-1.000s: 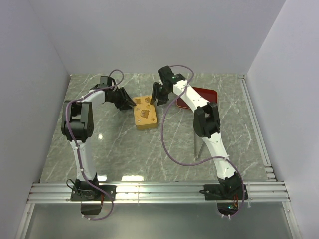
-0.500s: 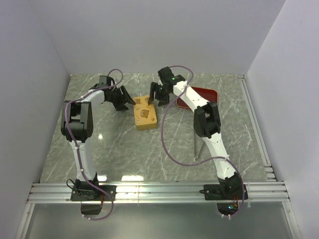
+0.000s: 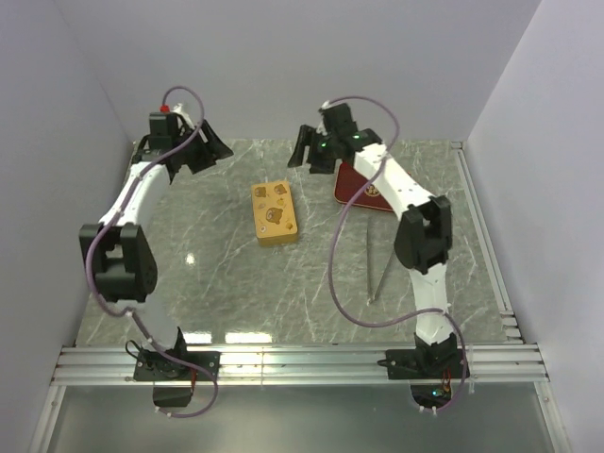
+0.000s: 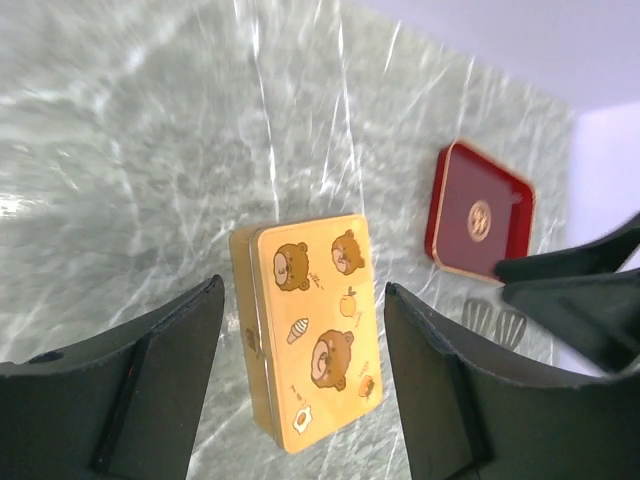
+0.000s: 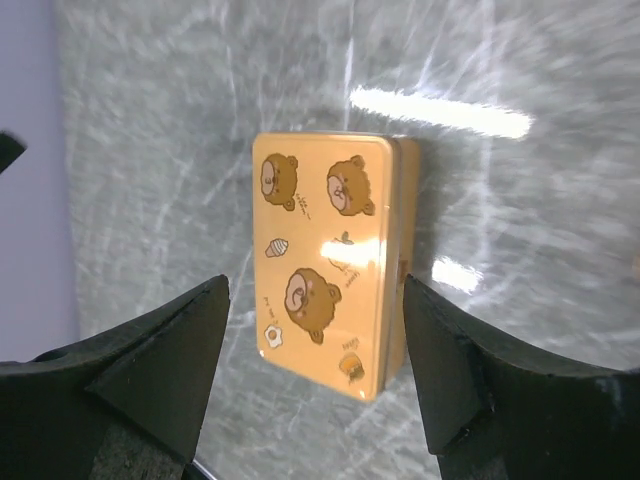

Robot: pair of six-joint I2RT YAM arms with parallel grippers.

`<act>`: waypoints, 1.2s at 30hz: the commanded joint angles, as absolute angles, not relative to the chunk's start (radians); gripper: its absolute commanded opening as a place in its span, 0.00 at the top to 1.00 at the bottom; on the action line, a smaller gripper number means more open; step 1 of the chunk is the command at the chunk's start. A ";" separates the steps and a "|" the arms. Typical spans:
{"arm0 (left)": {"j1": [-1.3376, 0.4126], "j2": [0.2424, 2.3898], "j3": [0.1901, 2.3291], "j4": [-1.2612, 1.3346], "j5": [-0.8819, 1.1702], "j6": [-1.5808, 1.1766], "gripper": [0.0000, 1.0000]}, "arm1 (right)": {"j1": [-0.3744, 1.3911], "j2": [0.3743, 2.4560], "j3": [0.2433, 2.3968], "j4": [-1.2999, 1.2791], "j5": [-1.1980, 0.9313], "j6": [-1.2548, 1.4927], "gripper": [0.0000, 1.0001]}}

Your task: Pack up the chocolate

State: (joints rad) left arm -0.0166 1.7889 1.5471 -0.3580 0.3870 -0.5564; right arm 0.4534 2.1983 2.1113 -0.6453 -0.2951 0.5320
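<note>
1. The left gripper [image 3: 205, 151] and right gripper [image 3: 306, 151] both hang spread and empty at the far side.
2. No chocolate shows. The lidded tin [image 3: 275, 214] lies between them on the near side, long axis near-far, closer to the right gripper.

Bright, even light; glare streaks the table [image 5: 440, 110] (right wrist view slightly blurred).

One yellow tin [image 3: 274, 214] lies on the tabletop [image 3: 226, 278], lid [image 5: 325, 260] shut. Three bear faces [image 5: 310, 298] are printed on that lid, with a few smaller pictures among them. One red tray [image 4: 455, 215]. One pair of thin metal tongs [image 3: 376, 269]. Two robot arms [image 3: 422, 236], so two claws — the left claw [image 4: 302, 295] and the right claw [image 5: 315, 290], two fingers [image 5: 160, 350] each.
</note>
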 commanded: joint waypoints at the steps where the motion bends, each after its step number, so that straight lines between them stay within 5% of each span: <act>1: 0.027 1.669 1.470 -0.322 0.338 -0.549 0.29 | 0.388 2.073 2.013 -0.565 -0.259 0.538 0.23; 18: 0.262 1.421 1.261 -0.330 0.333 -0.543 0.28 | 0.137 1.589 1.412 -0.526 -0.134 0.423 0.21; 36: 0.262 1.322 1.264 -0.382 0.195 -0.542 0.29 | -0.090 1.358 1.295 -0.583 -0.149 0.353 0.20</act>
